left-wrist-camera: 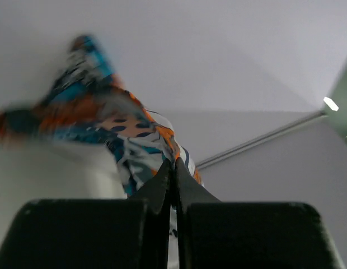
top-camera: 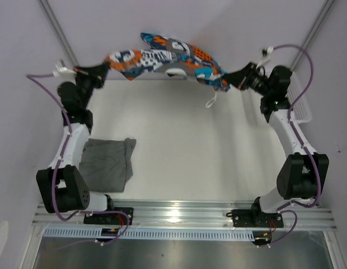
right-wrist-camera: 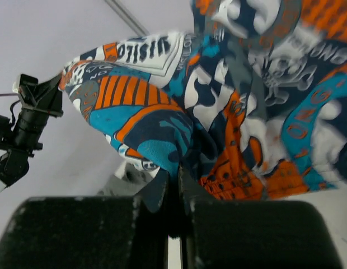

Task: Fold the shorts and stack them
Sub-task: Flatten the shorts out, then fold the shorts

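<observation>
The patterned shorts (top-camera: 165, 59) hang stretched in the air over the far edge of the table, held at both ends. My left gripper (top-camera: 104, 70) is shut on their left end; in the left wrist view the patterned cloth (left-wrist-camera: 134, 137) rises from between the closed tips of that gripper (left-wrist-camera: 174, 163). My right gripper (top-camera: 232, 78) is shut on their right end, and in the right wrist view the patterned shorts (right-wrist-camera: 229, 106) fill the space above the right gripper (right-wrist-camera: 178, 171). A white drawstring (top-camera: 211, 101) dangles below. The dark grey shorts (top-camera: 108, 162) lie folded on the table at the near left.
A white mesh basket (top-camera: 300, 102) stands at the far right, behind my right arm. The grey shorts lie close to my left arm's base (top-camera: 67, 188). A metal rail (top-camera: 184, 216) runs along the table's near edge.
</observation>
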Available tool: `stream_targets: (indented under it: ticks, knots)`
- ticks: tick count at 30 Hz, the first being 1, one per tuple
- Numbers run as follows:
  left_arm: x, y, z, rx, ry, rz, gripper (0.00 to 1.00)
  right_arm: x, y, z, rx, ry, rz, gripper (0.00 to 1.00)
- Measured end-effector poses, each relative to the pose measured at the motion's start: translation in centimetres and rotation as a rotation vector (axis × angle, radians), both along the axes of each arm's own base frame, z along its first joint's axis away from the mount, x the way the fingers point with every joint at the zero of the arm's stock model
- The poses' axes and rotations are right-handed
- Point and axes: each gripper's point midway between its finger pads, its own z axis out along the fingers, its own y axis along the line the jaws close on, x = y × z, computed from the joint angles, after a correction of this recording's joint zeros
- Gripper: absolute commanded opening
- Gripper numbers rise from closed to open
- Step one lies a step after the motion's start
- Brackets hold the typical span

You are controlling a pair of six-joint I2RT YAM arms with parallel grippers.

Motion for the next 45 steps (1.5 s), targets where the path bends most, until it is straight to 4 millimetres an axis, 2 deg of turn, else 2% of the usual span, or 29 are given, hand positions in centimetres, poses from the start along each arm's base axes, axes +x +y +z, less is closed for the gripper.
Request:
stream_targets:
  ticks: [1,2,3,5,6,7,8,10,13,16,19,21,24,27,29,31,35,38,42,45]
  knots:
    - [0.4,-0.3,-4.4,0.0,0.071,0.0,0.0,-0.2,0.0,-4.0,-0.001,0.081,0.001,0.0]
    - [0.3,-0.5,-9.5,-0.008,0.171,0.0,0.0,-0.7,0.1,-8.0,-0.006,0.159,0.001,0.0]
    - [-0.1,-1.0,-13.4,-0.015,0.25,-0.011,0.0,-1.5,0.2,-12.1,-0.013,0.253,-0.001,0.0]
    - [-2.1,-1.7,-21.2,-0.014,0.413,-0.023,0.0,-4.0,0.6,-19.6,-0.043,0.417,-0.007,0.0]
    - [-3.6,-2.0,-24.1,-0.01,0.482,-0.026,0.0,-5.9,1.0,-22.6,-0.065,0.495,0.001,0.0]
    - [-4.6,-2.1,-25.6,-0.006,0.516,-0.026,0.0,-7.8,1.4,-24.8,-0.088,0.552,0.01,0.0]
    - [-5.8,-2.2,-26.6,-0.001,0.534,-0.025,0.0,-9.0,1.7,-25.9,-0.105,0.585,0.019,0.0]
    - [-8.3,-2.2,-26.5,0.021,0.497,-0.004,0.0,-11.6,2.2,-26.9,-0.148,0.604,0.041,0.0]
    - [-10.8,-1.6,-23.7,0.092,0.414,0.057,0.0,-13.4,1.9,-25.4,-0.205,0.548,0.017,0.0]
    - [-11.9,-0.7,-20.1,0.165,0.353,0.127,0.0,-15.1,2.2,-23.9,-0.275,0.474,-0.006,0.0]
    - [-12.2,-0.1,-19.0,0.211,0.347,0.159,0.0,-18.3,4.3,-24.5,-0.341,0.45,0.057,0.0]
    - [-12.1,0.2,-20.2,0.228,0.392,0.16,0.0,-21.2,6.0,-26.3,-0.399,0.477,0.124,0.0]
    - [-11.6,0.7,-23.5,0.239,0.506,0.146,0.0,-25.4,7.4,-29.2,-0.49,0.534,0.2,0.0]
    - [-11.5,1.6,-27.4,0.241,0.654,0.139,0.0,-28.5,8.3,-30.1,-0.543,0.534,0.244,0.0]
    - [-11.4,2.4,-28.7,0.239,0.719,0.148,0.0,-30.8,9.5,-29.9,-0.563,0.501,0.286,0.0]
    - [-10.8,3.2,-28.5,0.24,0.74,0.159,0.0,-33.2,10.8,-29.5,-0.58,0.463,0.33,0.0]
    - [-8.5,3.9,-26.3,0.243,0.709,0.16,0.0,-35.5,12.5,-30.4,-0.61,0.445,0.346,0.0]
    - [-7.0,3.6,-25.6,0.238,0.687,0.123,0.0,-35.9,13.7,-31.8,-0.631,0.451,0.32,0.0]
    - [-5.3,2.7,-26.0,0.216,0.676,0.055,0.0,-36.2,15.2,-34.0,-0.668,0.466,0.296,0.0]
    - [-4.0,1.5,-26.1,0.209,0.662,-0.002,0.0,-36.5,16.1,-34.9,-0.682,0.465,0.281,0.0]
